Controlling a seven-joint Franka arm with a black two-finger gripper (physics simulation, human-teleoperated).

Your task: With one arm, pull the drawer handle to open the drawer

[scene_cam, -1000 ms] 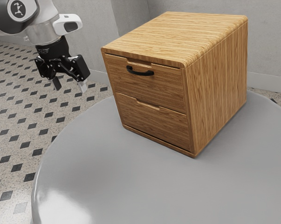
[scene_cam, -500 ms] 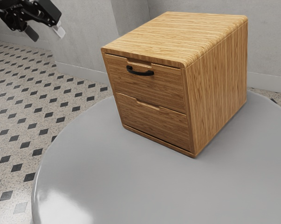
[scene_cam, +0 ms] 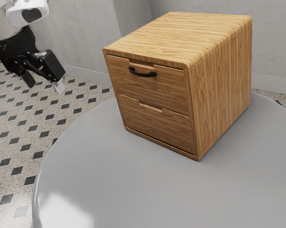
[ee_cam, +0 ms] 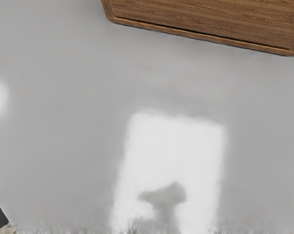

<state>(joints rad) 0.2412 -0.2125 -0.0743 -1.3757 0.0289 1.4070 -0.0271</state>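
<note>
— Grey round counter (scene_cam: 133,190) up front, glossy. What's on it?

— One bamboo-grain two-drawer cabinet (scene_cam: 180,80), its front turned toward my arm's side, so I judge a straight pull should do it. Both drawers look flush and closed. The top drawer (scene_cam: 152,90) carries the black handle (scene_cam: 143,72), and that's my target.

— And your claw?

— Farther off, my claw (scene_cam: 43,83) hangs at the exterior view's left, seemingly over the diamond-tiled floor (scene_cam: 19,128). Its fingers are spread and grip nothing, and it is well apart from the handle.

— Wrist camera?

— It looks down on the counter: a bright reflection (ee_cam: 171,161) and the cabinet's base edge (ee_cam: 200,34). I read the handle's height from the exterior view. The wrist view suggests I'm aimed low.
</note>
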